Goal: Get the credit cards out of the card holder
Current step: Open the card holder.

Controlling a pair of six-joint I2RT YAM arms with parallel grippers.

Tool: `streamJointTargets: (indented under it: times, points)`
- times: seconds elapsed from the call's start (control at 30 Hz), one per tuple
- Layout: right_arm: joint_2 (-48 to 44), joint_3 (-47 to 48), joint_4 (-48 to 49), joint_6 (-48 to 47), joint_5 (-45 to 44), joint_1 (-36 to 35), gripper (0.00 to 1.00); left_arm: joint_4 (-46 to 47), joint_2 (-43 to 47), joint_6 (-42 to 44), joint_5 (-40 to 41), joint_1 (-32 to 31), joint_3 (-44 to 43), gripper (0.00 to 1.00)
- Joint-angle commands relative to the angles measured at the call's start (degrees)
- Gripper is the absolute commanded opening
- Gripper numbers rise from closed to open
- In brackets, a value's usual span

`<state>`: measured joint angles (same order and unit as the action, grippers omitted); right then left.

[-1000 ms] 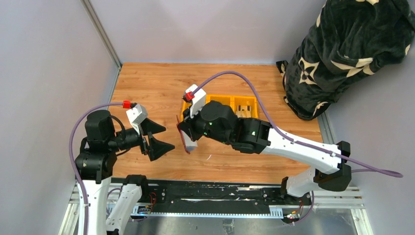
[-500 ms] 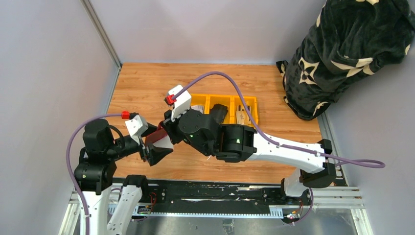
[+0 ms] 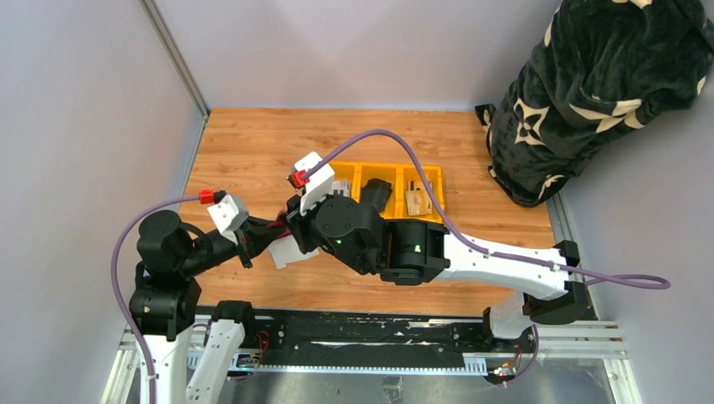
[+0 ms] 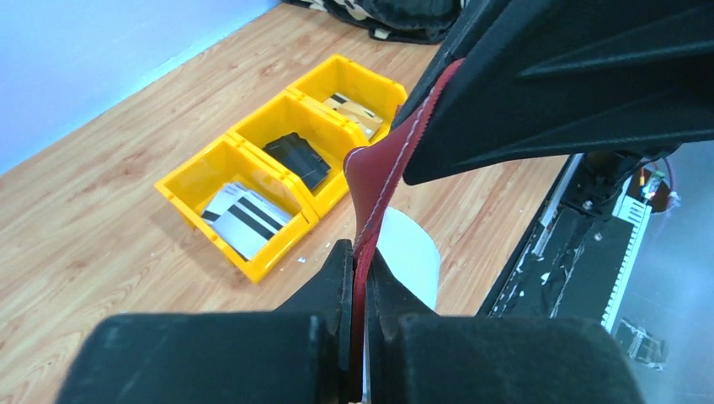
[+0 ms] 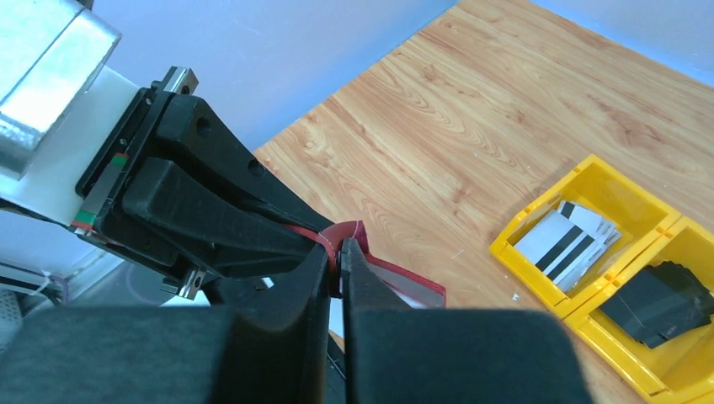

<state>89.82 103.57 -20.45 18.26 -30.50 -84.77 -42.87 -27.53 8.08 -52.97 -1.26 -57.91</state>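
Observation:
The dark red card holder [image 3: 280, 233] hangs above the table between both grippers, with a pale sleeve [image 3: 290, 253] drooping below it. My left gripper [image 3: 268, 233] is shut on its stitched edge [image 4: 380, 181]; the fingertips [image 4: 343, 257] pinch the red leather. My right gripper [image 3: 295, 229] meets it from the other side, its jaws nearly together on the red tab [image 5: 347, 231]. White credit cards with black stripes [image 4: 244, 215] lie in the yellow bin's left compartment and tan ones [image 4: 354, 105] in the right. Any cards inside the holder are hidden.
The yellow three-part bin [image 3: 363, 168] sits mid-table behind the right arm, with a pile of black cards in its middle compartment. A dark patterned blanket bundle [image 3: 589, 93] stands at the back right. A grey wall and metal post [image 3: 173, 55] border the left.
The right arm carried the card holder left to the left gripper, which closed on it. The right gripper's jaws have eased slightly.

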Motion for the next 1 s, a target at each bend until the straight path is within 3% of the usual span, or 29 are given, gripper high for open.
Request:
streamJointTargets:
  times: [0.0, 0.07, 0.2, 0.27, 0.43, 0.6, 0.73, 0.97]
  points:
    - [-4.5, -2.3, 4.6, -1.8, 2.2, -0.4, 0.17, 2.0, 0.6, -1.0, -0.4, -0.1, -0.1, 0.0]
    - [-6.5, -4.7, 5.4, -2.7, 6.5, 0.0, 0.39, 2.0, 0.3, -1.4, -1.6, -0.1, -1.0, 0.0]
    - [-12.7, -12.7, 5.8, -4.2, 17.9, 2.7, 0.7, 2.0, -1.3, -4.2, -5.2, -0.1, -3.6, 0.0]
    - [-17.0, -18.5, 6.1, -4.4, 24.3, 4.7, 0.76, 1.9, -3.0, -6.2, -7.5, -0.1, -5.5, 0.0]
    - [-29.6, -36.1, 12.1, -2.5, 36.4, 12.0, 0.8, 2.0, -7.1, -13.2, -11.8, -0.1, -9.6, 0.0]
    - [-34.9, -48.1, 20.5, 1.9, 51.6, 21.9, 0.8, 2.0, -9.5, -18.6, -16.0, -0.1, -13.1, 0.0]
    - [-34.2, -51.4, 27.9, 3.3, 56.5, 23.4, 0.8, 2.0, -9.8, -21.7, -17.3, -0.1, -14.1, 0.0]
    - [-28.4, -49.0, 30.1, 3.7, 57.5, 23.5, 0.79, 2.0, -9.7, -23.3, -18.0, -0.1, -15.4, 0.0]
